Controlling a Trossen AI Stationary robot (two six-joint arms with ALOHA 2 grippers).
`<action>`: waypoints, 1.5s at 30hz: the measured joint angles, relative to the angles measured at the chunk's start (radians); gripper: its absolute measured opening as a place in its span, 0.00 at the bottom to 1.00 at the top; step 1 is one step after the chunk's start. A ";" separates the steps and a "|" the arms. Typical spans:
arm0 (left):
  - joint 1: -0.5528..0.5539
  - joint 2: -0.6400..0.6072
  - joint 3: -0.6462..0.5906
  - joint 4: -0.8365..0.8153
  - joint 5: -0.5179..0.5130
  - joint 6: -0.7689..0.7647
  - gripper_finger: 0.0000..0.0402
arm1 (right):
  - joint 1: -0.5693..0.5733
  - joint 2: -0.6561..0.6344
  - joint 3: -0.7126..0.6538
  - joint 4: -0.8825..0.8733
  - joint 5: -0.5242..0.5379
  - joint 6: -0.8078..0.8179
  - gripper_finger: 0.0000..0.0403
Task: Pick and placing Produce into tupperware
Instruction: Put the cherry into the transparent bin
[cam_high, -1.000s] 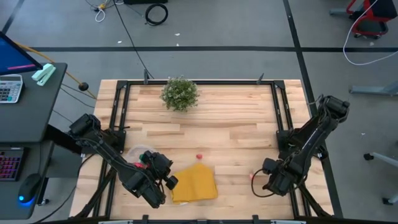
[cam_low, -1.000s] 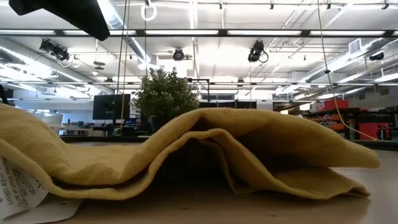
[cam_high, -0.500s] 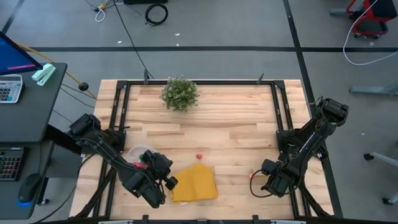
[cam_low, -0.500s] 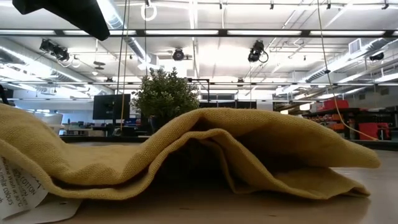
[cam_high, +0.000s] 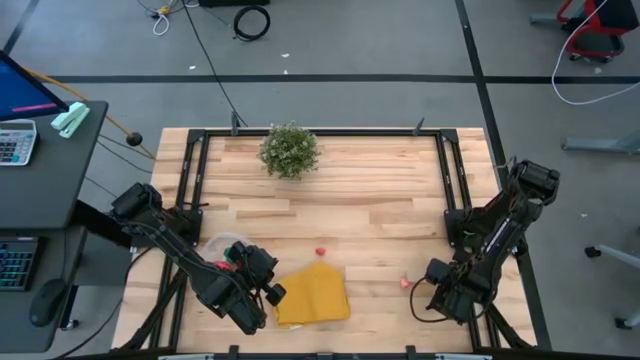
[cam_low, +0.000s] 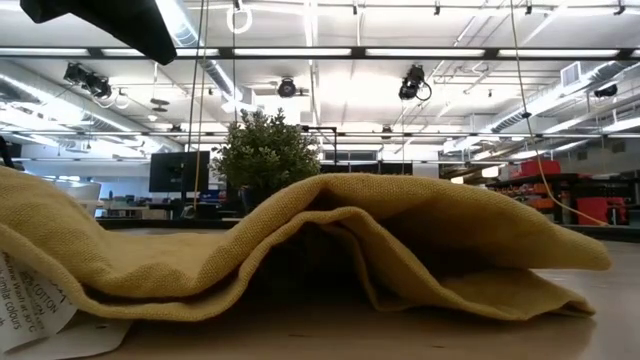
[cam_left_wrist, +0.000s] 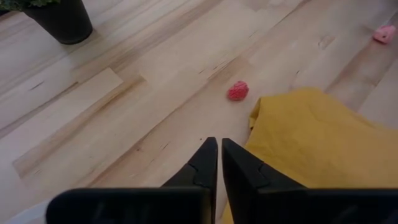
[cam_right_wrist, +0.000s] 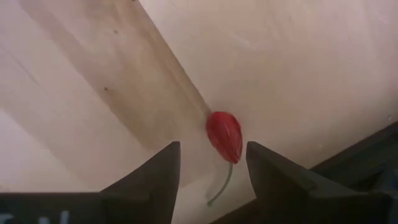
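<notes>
The round whitish tupperware sits near the table's left side, partly covered by my left arm. My left gripper is shut and hovers beside the folded yellow cloth. A small red bumpy fruit lies on the wood ahead of it, also visible as a red fruit from above. My right gripper is open above the table near its right edge. A red pepper-shaped toy with a green stem lies on the wood between and just beyond its fingers, untouched. A small pink piece lies left of that gripper.
A bushy potted plant stands at the far middle of the table. The yellow cloth fills the lower half of the low view and hides the table behind it. Black frame rails run along the table's left and right sides. Bare wood lies between plant and cloth.
My right gripper has lowered a little toward the table. My left arm has kept still, and nothing on the table has moved.
</notes>
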 joint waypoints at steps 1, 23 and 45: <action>0.000 0.000 0.000 0.001 0.000 0.000 0.08 | 0.002 0.010 0.000 0.000 0.004 0.000 0.47; 0.058 -0.023 0.001 -0.017 -0.299 0.240 0.05 | -0.141 0.003 -0.002 0.137 0.356 -0.203 0.03; 0.263 -0.267 0.113 -0.014 -0.552 0.666 0.05 | -0.868 0.426 0.347 1.324 0.088 -1.426 0.07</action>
